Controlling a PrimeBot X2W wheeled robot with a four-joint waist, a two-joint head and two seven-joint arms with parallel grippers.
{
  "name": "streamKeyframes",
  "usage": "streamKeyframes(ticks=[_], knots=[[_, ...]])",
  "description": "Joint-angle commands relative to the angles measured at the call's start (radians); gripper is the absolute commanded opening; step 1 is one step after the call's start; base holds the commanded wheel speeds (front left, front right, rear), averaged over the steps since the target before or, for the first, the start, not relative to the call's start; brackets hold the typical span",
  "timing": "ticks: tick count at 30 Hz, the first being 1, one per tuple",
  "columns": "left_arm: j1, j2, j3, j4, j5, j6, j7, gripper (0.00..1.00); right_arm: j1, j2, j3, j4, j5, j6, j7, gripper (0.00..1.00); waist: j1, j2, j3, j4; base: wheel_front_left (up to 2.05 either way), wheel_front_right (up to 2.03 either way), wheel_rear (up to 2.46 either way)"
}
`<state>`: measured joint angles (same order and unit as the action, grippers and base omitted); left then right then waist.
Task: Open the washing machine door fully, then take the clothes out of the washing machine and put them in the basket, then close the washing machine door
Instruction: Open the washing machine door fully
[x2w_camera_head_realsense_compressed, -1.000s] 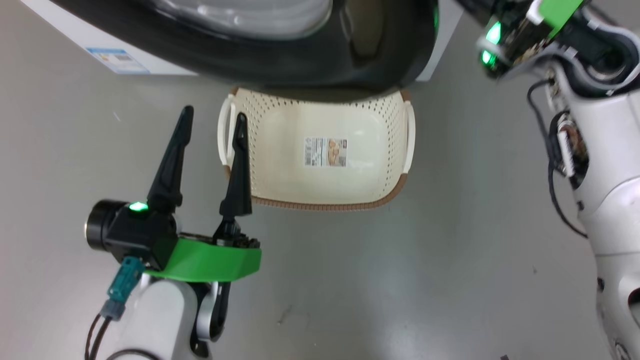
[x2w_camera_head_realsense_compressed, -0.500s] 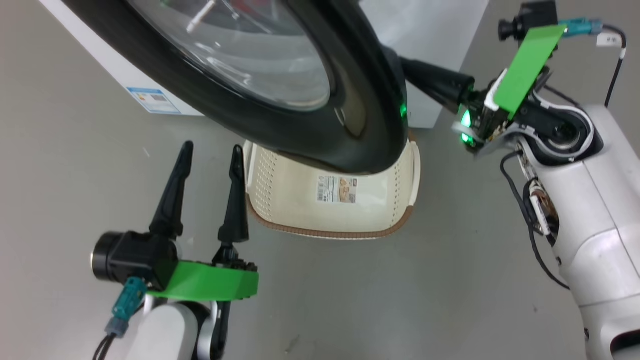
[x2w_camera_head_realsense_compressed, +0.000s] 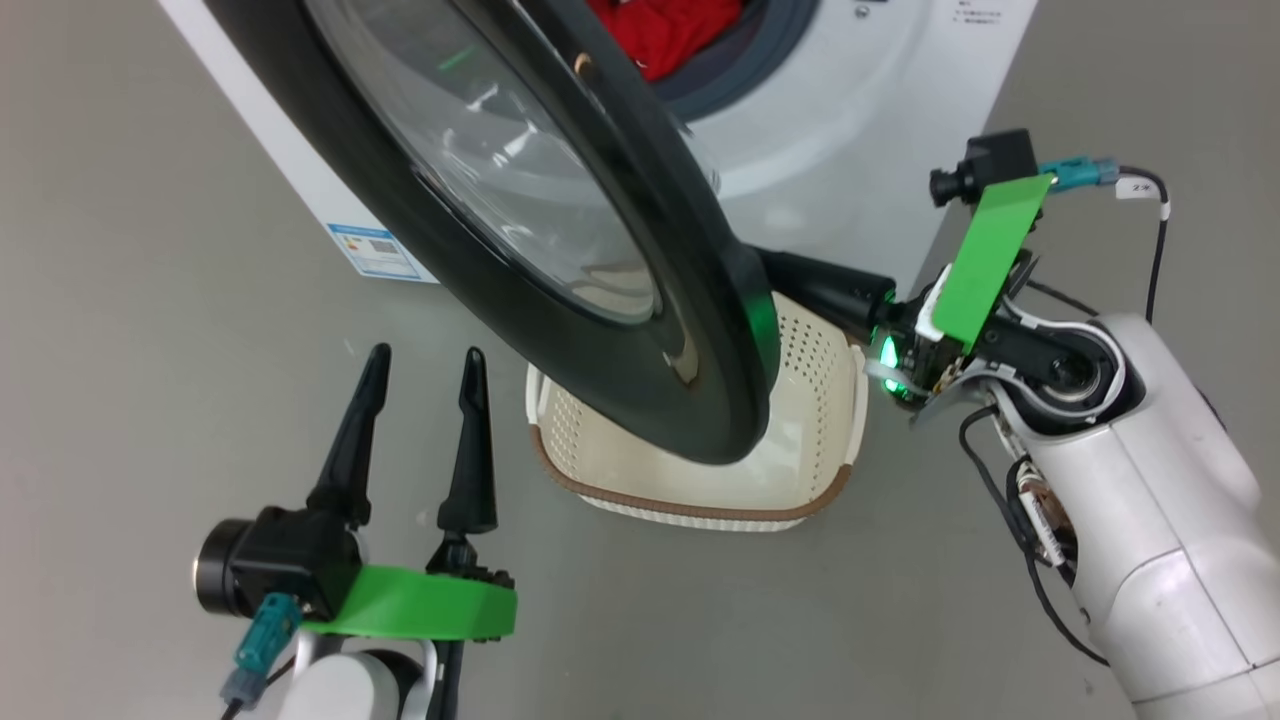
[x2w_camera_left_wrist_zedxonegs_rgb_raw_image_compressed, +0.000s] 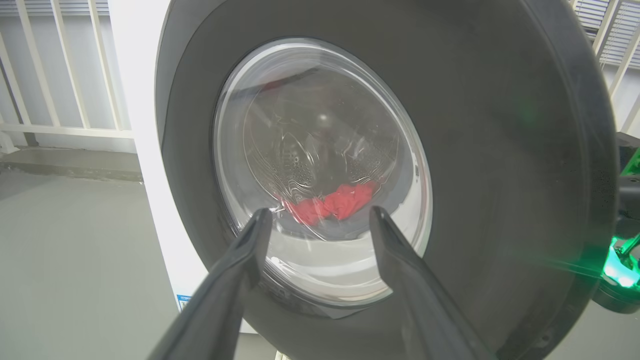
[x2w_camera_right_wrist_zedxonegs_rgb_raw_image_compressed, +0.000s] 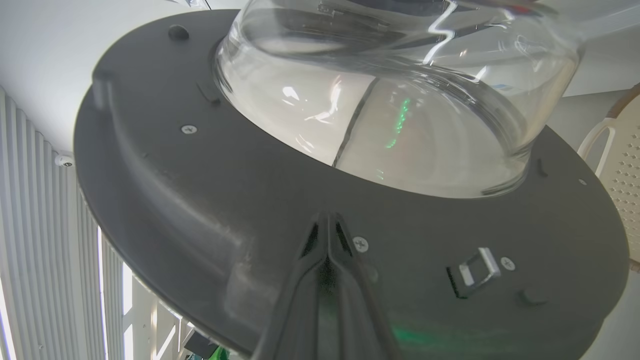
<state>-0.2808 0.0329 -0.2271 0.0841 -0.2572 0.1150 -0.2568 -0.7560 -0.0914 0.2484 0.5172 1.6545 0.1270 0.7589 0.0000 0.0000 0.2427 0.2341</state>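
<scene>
The washing machine door (x2w_camera_head_realsense_compressed: 600, 300), glossy black with a bulging glass window, stands swung partway out from the white washing machine (x2w_camera_head_realsense_compressed: 860, 130). Red clothes (x2w_camera_head_realsense_compressed: 665, 30) lie in the drum opening, and the clothes (x2w_camera_left_wrist_zedxonegs_rgb_raw_image_compressed: 335, 202) also show through the door glass. The cream basket (x2w_camera_head_realsense_compressed: 700, 505) sits on the floor under the door's lower edge. My right gripper (x2w_camera_right_wrist_zedxonegs_rgb_raw_image_compressed: 327, 216) is shut and empty, its tips against the door's inner face (x2w_camera_right_wrist_zedxonegs_rgb_raw_image_compressed: 225, 200), below the glass bowl. My left gripper (x2w_camera_head_realsense_compressed: 420, 360) hovers open and empty left of the basket, facing the door's outer side (x2w_camera_left_wrist_zedxonegs_rgb_raw_image_compressed: 500, 150).
A blue label sticker (x2w_camera_head_realsense_compressed: 380, 252) marks the machine's lower left corner. Grey floor (x2w_camera_head_realsense_compressed: 150, 300) spreads around the machine and basket. The basket's side (x2w_camera_right_wrist_zedxonegs_rgb_raw_image_compressed: 620, 165) shows at the right edge of the right wrist view. A white railing (x2w_camera_left_wrist_zedxonegs_rgb_raw_image_compressed: 60, 100) stands behind the machine.
The head view has tilted up, bringing the drum opening and red clothes into sight. The door has swung further out with the right gripper behind its edge. The left gripper stays open.
</scene>
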Motion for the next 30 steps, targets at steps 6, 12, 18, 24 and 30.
streamKeyframes(ticks=[6,12,18,24,30], knots=[[0.024,0.017,0.031,-0.010,-0.012,0.009,-0.005,1.00,0.043,0.031,0.045,-0.049,-0.007,0.004,0.006,0.00,0.0000,0.0000,-0.038,0.046,0.00,0.00,0.00],[0.042,0.017,0.029,-0.002,-0.024,0.015,-0.005,1.00,0.075,0.034,0.067,-0.058,-0.003,0.004,0.014,0.00,0.0000,0.0000,-0.056,0.082,0.00,0.00,0.00],[0.056,0.017,0.029,0.003,-0.034,0.017,-0.005,1.00,0.102,0.037,0.093,-0.068,0.003,0.004,0.019,0.00,0.0000,0.0000,-0.068,0.118,0.00,0.00,0.00],[0.063,0.017,0.027,0.006,-0.040,0.018,-0.005,1.00,0.116,0.038,0.113,-0.070,0.014,0.004,0.019,0.00,0.0000,0.0000,-0.073,0.152,0.00,0.00,0.00],[0.070,0.017,0.019,0.008,-0.048,0.020,-0.005,1.00,0.122,0.040,0.137,-0.072,0.027,0.004,0.015,0.00,0.0000,0.0000,-0.075,0.194,0.00,0.00,0.00]])
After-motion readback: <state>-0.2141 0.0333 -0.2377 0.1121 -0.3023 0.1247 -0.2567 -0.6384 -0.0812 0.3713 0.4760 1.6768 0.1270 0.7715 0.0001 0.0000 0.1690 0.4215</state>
